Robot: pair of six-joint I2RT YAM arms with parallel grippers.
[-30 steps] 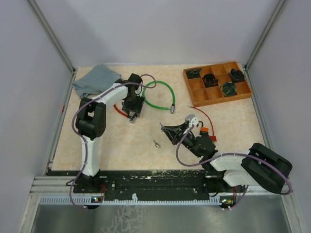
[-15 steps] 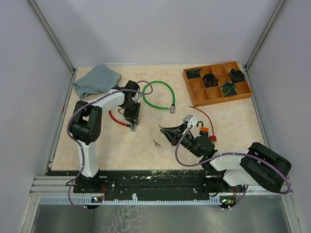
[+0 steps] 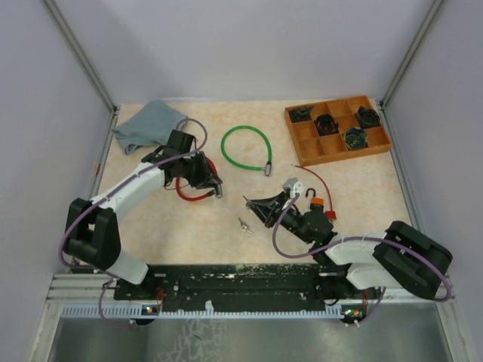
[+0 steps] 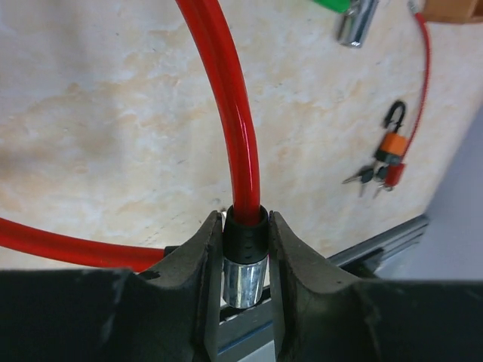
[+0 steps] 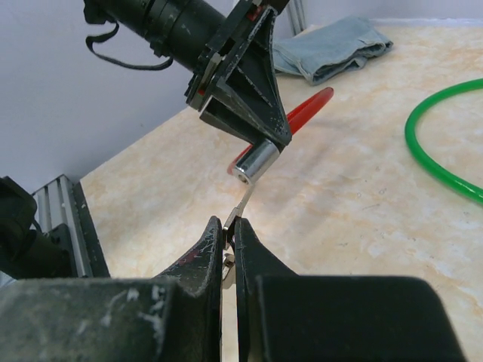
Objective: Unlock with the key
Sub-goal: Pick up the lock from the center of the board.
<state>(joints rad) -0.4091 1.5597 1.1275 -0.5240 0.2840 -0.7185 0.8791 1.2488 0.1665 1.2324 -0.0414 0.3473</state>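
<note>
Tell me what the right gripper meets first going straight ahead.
Probably the chrome lock end, held by the left gripper; the right gripper pinches a key aimed at it, depth unclear.

The desk is beige, marbled, evenly lit. Grey walls enclose it on three sides; a black rail lines its near edge.

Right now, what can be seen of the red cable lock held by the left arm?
The red cable lock is a glossy, plastic-coated red cable curved in a loop, ending in a black collar and a shiny chrome barrel. The left gripper is shut on the collar, holding the barrel above the table, angled down toward the key in the right gripper. Whether the key tip touches the barrel cannot be told.
</note>
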